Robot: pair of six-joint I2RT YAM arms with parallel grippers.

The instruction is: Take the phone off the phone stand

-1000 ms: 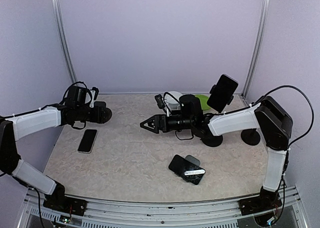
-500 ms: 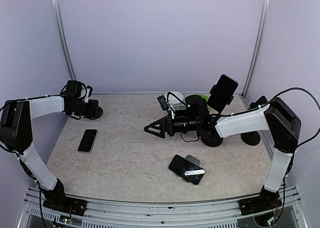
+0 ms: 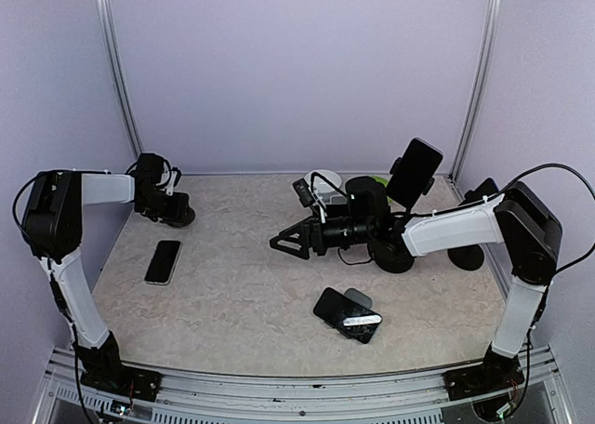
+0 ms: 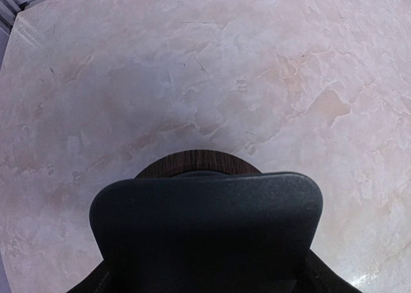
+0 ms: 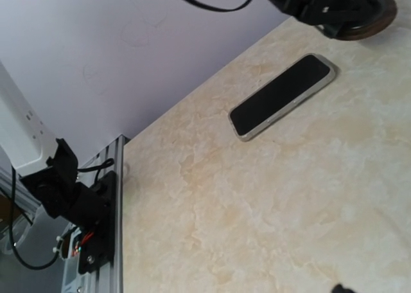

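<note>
A black phone [image 3: 415, 171] leans tilted in a phone stand [image 3: 396, 257] at the back right. A second phone stand [image 3: 175, 212], with a dark cradle plate [image 4: 205, 229] and a round wooden base [image 4: 199, 161], sits low over the table at the far left, and my left gripper [image 3: 167, 205] is shut on it. A silver-rimmed phone [image 3: 163, 261] [image 5: 282, 97] lies flat in front of that stand. My right gripper [image 3: 284, 243] hovers open over the table's middle, pointing left with nothing between its fingers.
Two dark phones [image 3: 349, 314] lie overlapping near the front centre. A white bowl [image 3: 323, 182] and a green item [image 3: 376, 188] sit at the back. A further round stand base [image 3: 465, 255] is at the right. The table's left rail [image 5: 106, 229] shows in the right wrist view.
My left arm has swung back and to the left, carrying the stand toward the back left corner. My right gripper has drifted slightly right, still open.
</note>
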